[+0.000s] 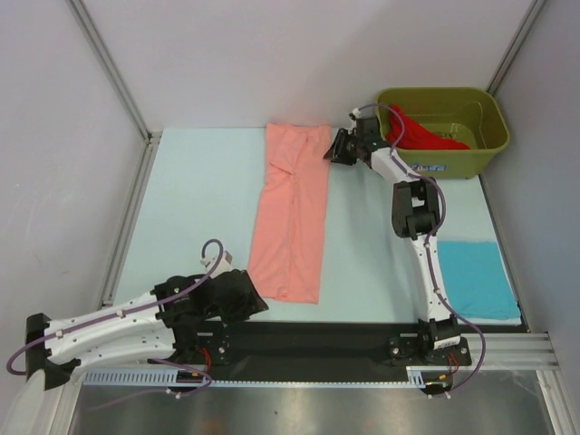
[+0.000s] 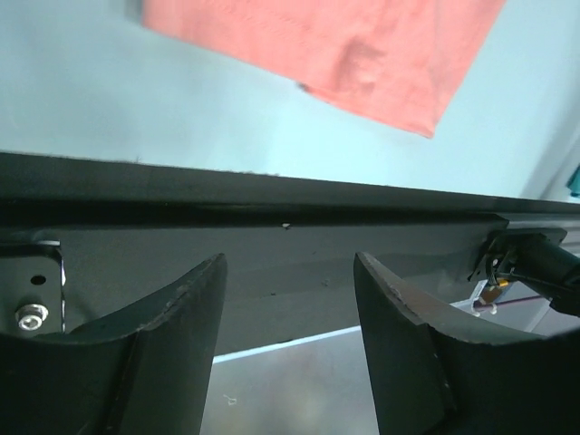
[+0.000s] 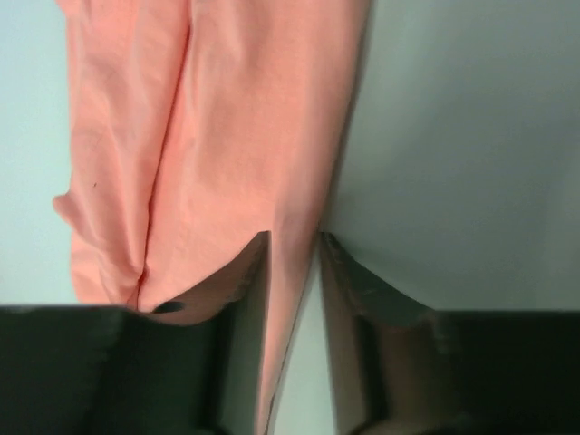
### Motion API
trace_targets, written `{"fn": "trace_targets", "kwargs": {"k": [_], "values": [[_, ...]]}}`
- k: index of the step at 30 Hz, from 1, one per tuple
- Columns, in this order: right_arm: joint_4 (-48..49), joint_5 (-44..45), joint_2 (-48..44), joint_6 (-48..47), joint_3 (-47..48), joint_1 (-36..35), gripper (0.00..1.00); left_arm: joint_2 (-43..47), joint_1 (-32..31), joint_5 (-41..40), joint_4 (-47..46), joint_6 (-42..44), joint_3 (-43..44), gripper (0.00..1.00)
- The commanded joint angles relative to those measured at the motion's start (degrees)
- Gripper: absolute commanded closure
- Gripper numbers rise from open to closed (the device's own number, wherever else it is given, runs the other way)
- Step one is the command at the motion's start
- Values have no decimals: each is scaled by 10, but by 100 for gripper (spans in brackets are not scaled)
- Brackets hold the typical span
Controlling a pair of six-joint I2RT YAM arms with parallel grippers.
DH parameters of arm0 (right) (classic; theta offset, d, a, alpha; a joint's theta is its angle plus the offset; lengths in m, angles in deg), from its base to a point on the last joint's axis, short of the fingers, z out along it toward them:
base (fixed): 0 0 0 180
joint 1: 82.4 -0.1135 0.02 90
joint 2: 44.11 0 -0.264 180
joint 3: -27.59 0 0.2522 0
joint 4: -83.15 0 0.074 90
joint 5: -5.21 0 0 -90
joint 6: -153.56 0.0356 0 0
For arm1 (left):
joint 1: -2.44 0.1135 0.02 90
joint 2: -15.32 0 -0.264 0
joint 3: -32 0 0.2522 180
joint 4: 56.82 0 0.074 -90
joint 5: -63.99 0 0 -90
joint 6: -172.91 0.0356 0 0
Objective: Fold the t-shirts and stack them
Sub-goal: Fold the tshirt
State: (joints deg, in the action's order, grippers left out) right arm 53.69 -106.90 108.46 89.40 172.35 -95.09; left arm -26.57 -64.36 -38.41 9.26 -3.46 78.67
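Observation:
The salmon-pink t-shirt [image 1: 292, 217] lies folded into a long strip in the middle of the table. My right gripper [image 1: 337, 149] is at the strip's far right edge. In the right wrist view its jaws [image 3: 294, 245] stand a narrow gap apart, with the pink shirt's [image 3: 227, 136] edge and a sliver of table between them. The turquoise-blue t-shirt [image 1: 476, 279] lies folded flat at the near right. The bright red t-shirt [image 1: 421, 136] is bunched in the tub. My left gripper [image 1: 245, 299] is open and empty at the near edge, below the pink shirt [image 2: 344, 45]; its jaws [image 2: 290, 272] hang over the black rail.
The olive-green tub [image 1: 494, 136] stands at the far right corner. A black rail [image 1: 317, 340] runs along the table's near edge. White walls with metal frame posts [image 1: 109, 63] close in the left, back and right sides.

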Motion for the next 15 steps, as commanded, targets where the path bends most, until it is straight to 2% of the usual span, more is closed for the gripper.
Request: {"fn": "trace_targets", "kwargs": {"k": [1,3,4,5,6,8,9,12,13,15], "values": [[-63,0,-49,-53,-10,-13,54,0,4,-32,-15,62,44,36],[-98,12,-66,-63,-9,-22,47,-6,30,-29,-18,96,59,36],[-115,24,-77,-69,-10,-26,38,-15,44,-18,-20,140,63,35],[-132,35,-99,-78,-11,-29,35,-21,62,-5,-37,171,65,35],[-170,40,-113,-83,-15,-38,33,-28,112,8,-44,200,65,36],[-203,49,-162,-93,-35,-49,29,-47,170,52,-69,286,62,36],[-228,55,-184,-96,-71,-56,28,-53,234,70,-81,342,59,37],[-239,71,-292,-94,-173,-90,27,-96,324,113,-119,403,53,39],[-237,76,-327,-89,-255,-108,26,-113,337,119,-130,439,52,39],[-215,53,-421,-61,-345,-121,28,-162,364,140,-160,468,47,40]]}}
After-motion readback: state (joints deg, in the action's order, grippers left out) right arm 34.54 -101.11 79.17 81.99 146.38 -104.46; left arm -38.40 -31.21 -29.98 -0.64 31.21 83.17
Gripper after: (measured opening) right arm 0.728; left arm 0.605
